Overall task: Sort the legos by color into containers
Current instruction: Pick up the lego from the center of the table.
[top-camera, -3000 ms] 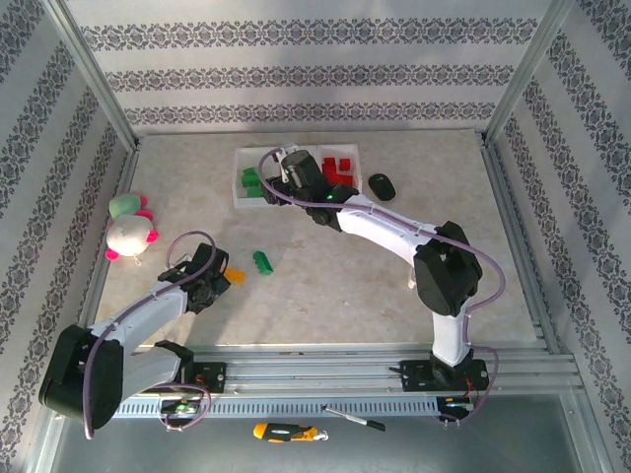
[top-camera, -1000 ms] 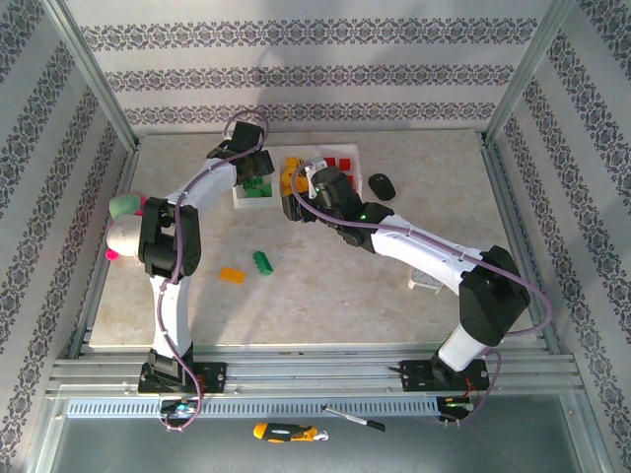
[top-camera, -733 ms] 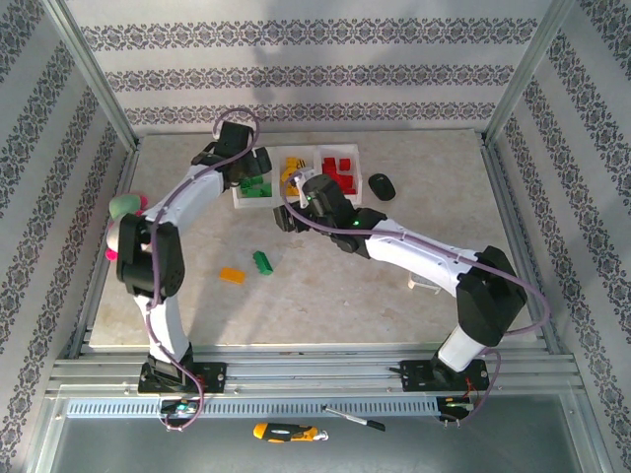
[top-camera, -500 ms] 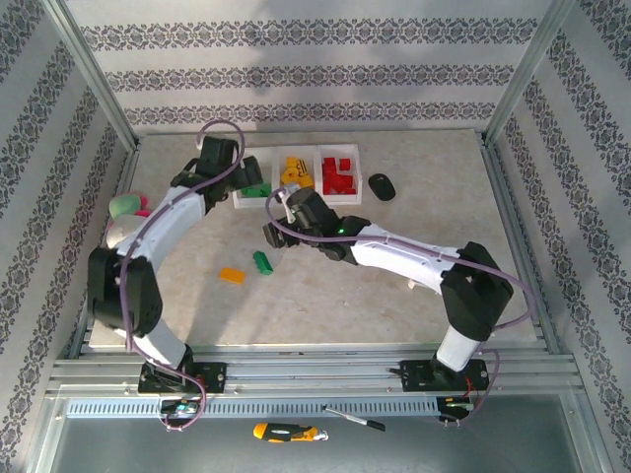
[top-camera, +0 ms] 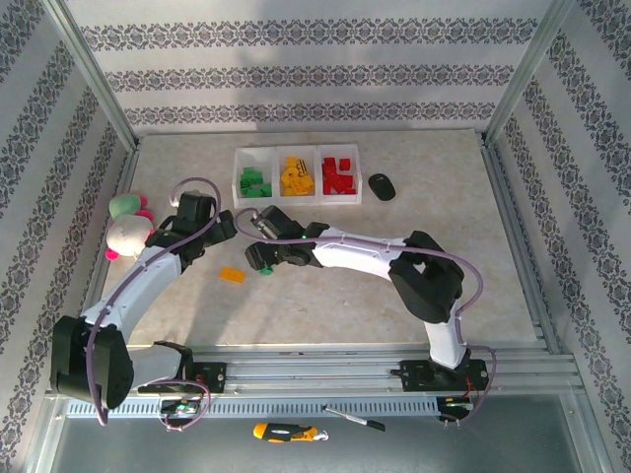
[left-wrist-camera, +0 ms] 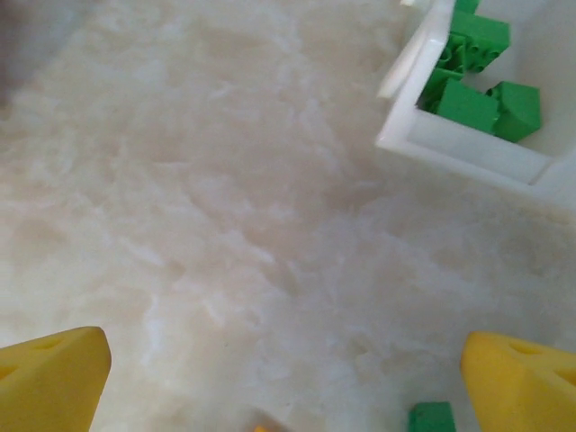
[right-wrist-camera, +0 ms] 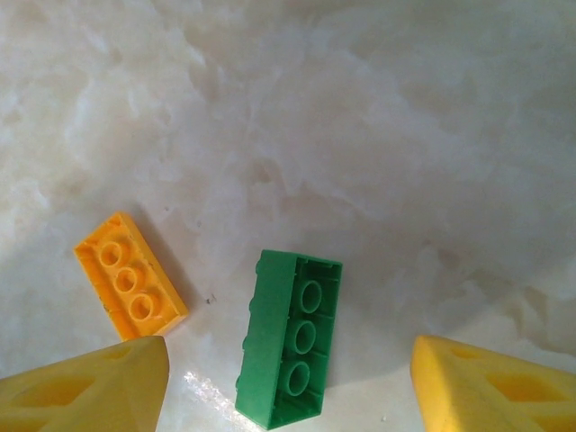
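Legos loose on the table [top-camera: 444, 197] number two: an orange brick [right-wrist-camera: 130, 276], the nearer, and a green brick [right-wrist-camera: 290, 337] just beside it. The right gripper [top-camera: 259, 254] hangs over the green one, jaws parted and empty. The brick's long axis lies crosswise to their closing line, so a straight descent should close across its short width. Farther back the left gripper [top-camera: 217, 230] is spread wide, empty, less well placed. Beyond both, the tray [left-wrist-camera: 459, 148] holds green bricks [left-wrist-camera: 468, 103] in its left compartment.

Bright diffuse light, soft shadows; glare patch on table [right-wrist-camera: 360, 135]; left wrist view soft-focused.
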